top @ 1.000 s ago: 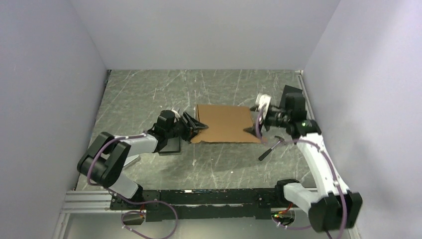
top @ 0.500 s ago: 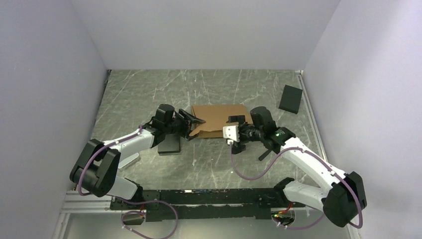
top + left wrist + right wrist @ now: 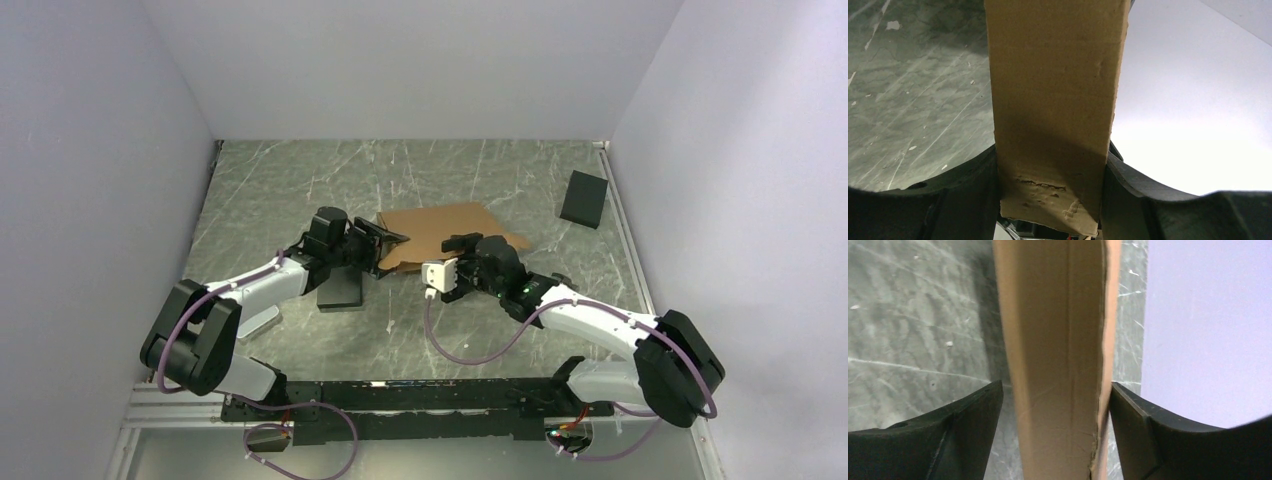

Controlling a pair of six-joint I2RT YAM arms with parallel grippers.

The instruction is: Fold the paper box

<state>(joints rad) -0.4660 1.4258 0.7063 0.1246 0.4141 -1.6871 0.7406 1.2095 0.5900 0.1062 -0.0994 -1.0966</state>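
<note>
The paper box (image 3: 450, 228) is a brown cardboard box held up off the table, over its middle, slightly skewed. My left gripper (image 3: 385, 245) is at its left end; in the left wrist view (image 3: 1050, 167) both jaws press a cardboard flap (image 3: 1053, 75) that fills the gap. My right gripper (image 3: 462, 258) reaches in from the near side. In the right wrist view (image 3: 1055, 390) a cardboard edge (image 3: 1053, 315) stands between the jaws, touching the right jaw with a gap at the left one.
A black block (image 3: 583, 198) lies at the back right close to the right wall. A dark flat block (image 3: 340, 293) sits under my left forearm, with a pale rounded thing (image 3: 262, 322) nearer the base. Grey walls enclose three sides.
My right arm swung from the box's right end to its near edge, and its jaws narrowed a little around the cardboard. The box shifted and turned slightly. The left grip held.
</note>
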